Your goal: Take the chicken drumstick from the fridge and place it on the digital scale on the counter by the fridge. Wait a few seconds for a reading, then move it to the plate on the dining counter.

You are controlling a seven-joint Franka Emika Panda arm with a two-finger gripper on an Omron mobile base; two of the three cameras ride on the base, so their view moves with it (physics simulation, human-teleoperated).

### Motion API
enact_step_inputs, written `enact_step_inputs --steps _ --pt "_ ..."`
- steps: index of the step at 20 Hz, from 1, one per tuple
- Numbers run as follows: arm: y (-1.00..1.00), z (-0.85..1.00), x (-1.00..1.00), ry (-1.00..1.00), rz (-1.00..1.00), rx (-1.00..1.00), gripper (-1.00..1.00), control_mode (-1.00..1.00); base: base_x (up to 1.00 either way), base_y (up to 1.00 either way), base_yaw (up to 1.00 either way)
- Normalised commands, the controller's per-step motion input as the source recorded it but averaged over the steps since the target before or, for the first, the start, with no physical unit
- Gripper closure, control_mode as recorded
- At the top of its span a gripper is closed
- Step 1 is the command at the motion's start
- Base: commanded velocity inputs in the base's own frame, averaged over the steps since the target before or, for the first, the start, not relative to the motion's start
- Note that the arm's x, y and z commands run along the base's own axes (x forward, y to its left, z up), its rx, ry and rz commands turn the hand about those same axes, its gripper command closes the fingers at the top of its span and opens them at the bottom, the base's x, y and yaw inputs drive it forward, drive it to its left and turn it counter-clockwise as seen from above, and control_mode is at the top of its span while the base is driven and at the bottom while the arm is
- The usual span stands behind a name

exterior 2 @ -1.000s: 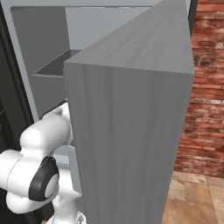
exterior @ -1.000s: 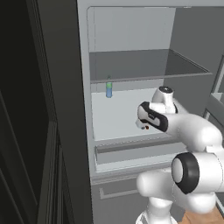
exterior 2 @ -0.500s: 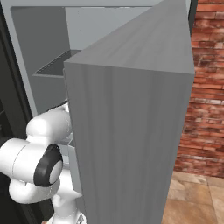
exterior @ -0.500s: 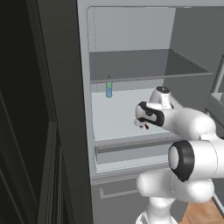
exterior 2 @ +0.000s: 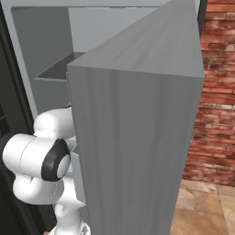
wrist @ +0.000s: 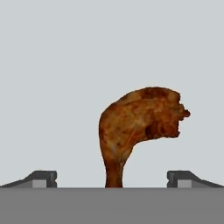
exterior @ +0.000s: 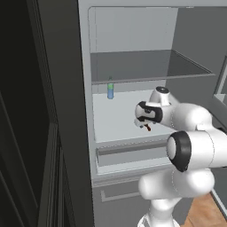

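Observation:
The chicken drumstick (wrist: 135, 127) is reddish-brown and lies on the pale floor of a fridge (exterior: 119, 115) shelf. In the hand view its thin bone end points toward the bottom edge. My gripper (wrist: 112, 178) is open and hangs right over it. One dark fingertip (wrist: 43, 177) stands far to the left of the bone and the other far to the right, neither touching it. From the left base view, the gripper (exterior: 144, 125) sits low over the middle shelf with a bit of the drumstick (exterior: 147, 127) showing beneath it.
A small blue-green bottle (exterior: 110, 91) stands at the back of the same shelf, left of the hand. A wide grey drawer (exterior: 128, 153) lies below. The open fridge door (exterior 2: 142, 114) looms close on the right, with red brick wall (exterior 2: 215, 92) beyond.
The hand has shifted slightly left and higher over the shelf, and the arm's elbow has swung up and closer. The jaws have stayed wide apart.

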Motion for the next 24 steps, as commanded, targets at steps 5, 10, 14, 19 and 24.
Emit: enact_step_inputs --steps 5,10,14,19,24 --pt "0.0 -0.19 0.02 0.0 0.0 0.0 -1.0 -1.0 0.0 0.0 0.0" --pt "0.0 -0.21 0.06 0.0 0.0 0.0 -1.0 -1.0 0.0 0.0 0.0" --pt "0.0 -0.17 0.14 0.0 0.0 0.0 -1.0 -1.0 0.0 0.0 0.0" --pt "0.0 -0.23 0.22 0.0 0.0 0.0 -1.0 -1.0 0.0 0.0 0.0" --pt "0.0 -0.21 0.19 0.0 0.0 0.0 -1.0 -1.0 0.0 0.0 0.0"
